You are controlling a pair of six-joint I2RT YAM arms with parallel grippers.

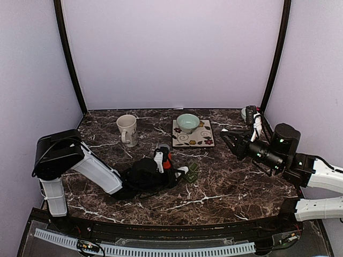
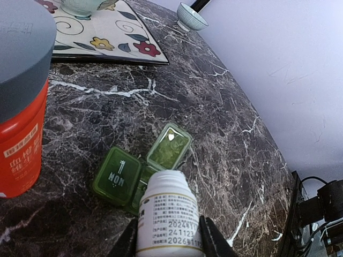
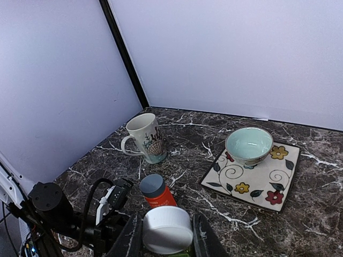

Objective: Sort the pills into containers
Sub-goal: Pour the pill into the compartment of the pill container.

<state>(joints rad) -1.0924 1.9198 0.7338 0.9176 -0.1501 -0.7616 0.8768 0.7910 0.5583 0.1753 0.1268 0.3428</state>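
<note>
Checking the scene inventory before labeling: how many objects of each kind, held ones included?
Bottles: 2 - orange bottle, white bottle
Bowls: 2 - bowl on tile, corner bowl
Mug: 1
Floral tile: 1
Pill box: 1
White cap: 1
Total: 8

Pill box point(image 2: 117, 175) right of jar point(image 2: 20, 112)

The containers point(image 2: 120, 174) look translucent plastic, the table point(image 2: 214, 118) glossy marble.
</note>
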